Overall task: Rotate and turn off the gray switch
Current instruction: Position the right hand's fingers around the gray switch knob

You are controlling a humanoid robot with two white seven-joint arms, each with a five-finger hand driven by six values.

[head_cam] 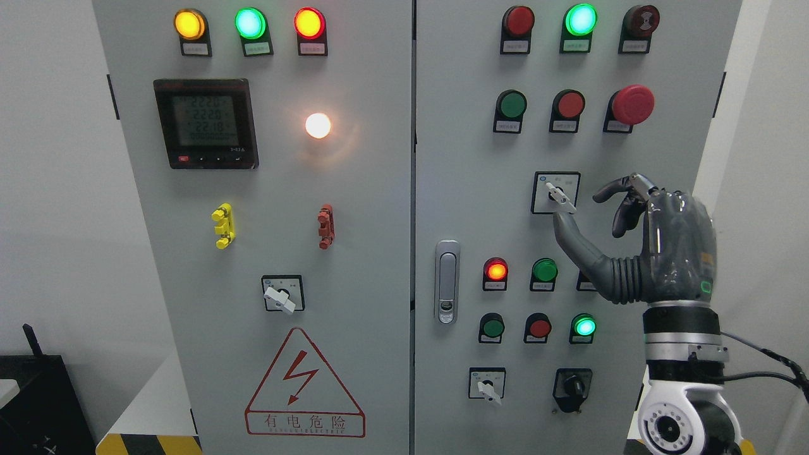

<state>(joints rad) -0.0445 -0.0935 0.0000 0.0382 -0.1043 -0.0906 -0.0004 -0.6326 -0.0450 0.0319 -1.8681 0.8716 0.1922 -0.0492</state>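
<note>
I see the cabinet's right door point(468, 158) with bare panel left of the gray switch point(560, 196). My right hand point(632, 246) sits just right of it, fingers loosely spread and grasping nothing, thumb tip just beneath the lever.

Bright even light, sharp focus; white lamp point(318, 125) blooms w/ glare on cabinet point(366, 208).

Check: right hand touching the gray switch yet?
Cannot tell. Head view puts the right hand's thumb tip right under the gray switch lever; no gap or contact shows plainly.
</note>
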